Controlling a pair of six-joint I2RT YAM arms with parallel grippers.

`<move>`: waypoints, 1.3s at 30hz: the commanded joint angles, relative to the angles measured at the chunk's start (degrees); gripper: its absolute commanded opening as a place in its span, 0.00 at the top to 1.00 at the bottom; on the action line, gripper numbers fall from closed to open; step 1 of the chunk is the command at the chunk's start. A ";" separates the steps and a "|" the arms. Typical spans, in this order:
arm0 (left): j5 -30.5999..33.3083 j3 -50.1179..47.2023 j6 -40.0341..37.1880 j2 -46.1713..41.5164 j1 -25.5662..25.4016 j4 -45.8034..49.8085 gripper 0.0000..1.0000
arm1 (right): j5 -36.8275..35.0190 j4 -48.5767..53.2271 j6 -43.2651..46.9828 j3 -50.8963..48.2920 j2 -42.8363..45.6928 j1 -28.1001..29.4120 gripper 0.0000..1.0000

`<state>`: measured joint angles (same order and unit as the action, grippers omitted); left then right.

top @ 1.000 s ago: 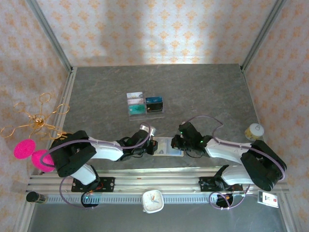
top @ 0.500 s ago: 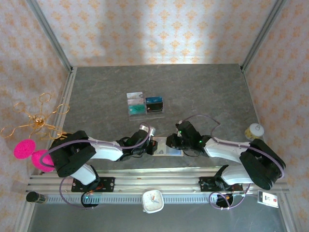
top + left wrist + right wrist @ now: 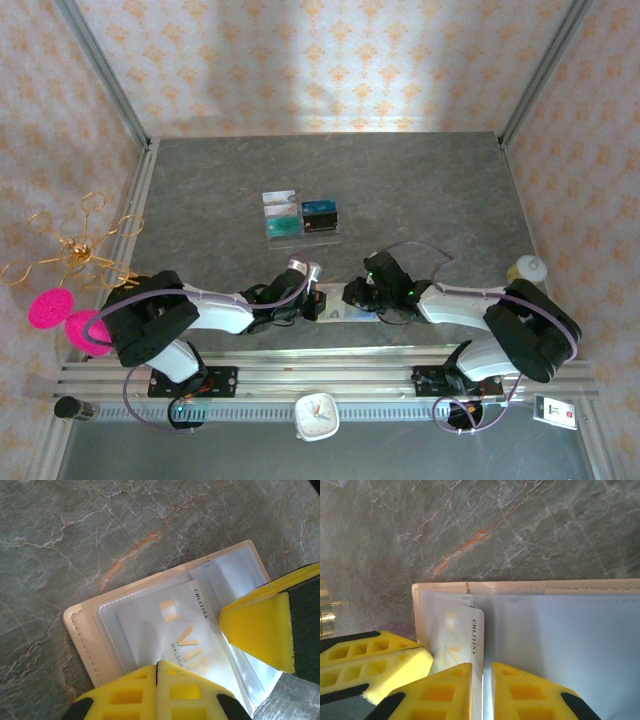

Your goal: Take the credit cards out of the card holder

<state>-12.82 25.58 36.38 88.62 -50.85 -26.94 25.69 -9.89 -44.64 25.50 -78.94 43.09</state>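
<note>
The right gripper (image 3: 481, 669) has its jaws a narrow slit apart astride the edge of the white credit card (image 3: 461, 630), low centre in the right wrist view, with no firm bite evident. The left gripper (image 3: 156, 666), fingers pressed together, bears on the open card holder (image 3: 80, 635) at its view's bottom edge. To do this well, close on the card alone, not the clear sleeve (image 3: 560, 630), then draw it straight out.

VIP card (image 3: 170, 630) inside card holder (image 3: 82, 630)

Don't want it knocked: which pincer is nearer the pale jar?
Right. The right pincer sits at the wallet, left of the jar; the left pincer is farther left, across the wallet.
</note>
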 commanded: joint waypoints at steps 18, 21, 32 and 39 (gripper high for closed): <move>-0.54 -2.59 0.09 1.89 1.16 4.60 1.00 | -1.76 -1.21 -1.98 -2.06 -1.56 0.33 1.00; -1.14 -3.15 0.39 1.65 1.63 4.07 1.00 | -5.58 2.13 -2.29 -2.87 1.22 0.24 1.00; -2.36 -2.78 0.48 -0.23 2.07 4.00 1.00 | -9.16 7.31 -2.47 -3.70 6.56 0.24 1.00; -2.74 -0.27 1.15 -7.29 1.64 6.35 0.95 | -8.26 5.49 -1.91 -4.39 5.41 0.24 1.00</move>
<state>-15.22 24.18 37.04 83.99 -49.34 -24.45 19.46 -5.23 -46.94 22.26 -73.23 43.46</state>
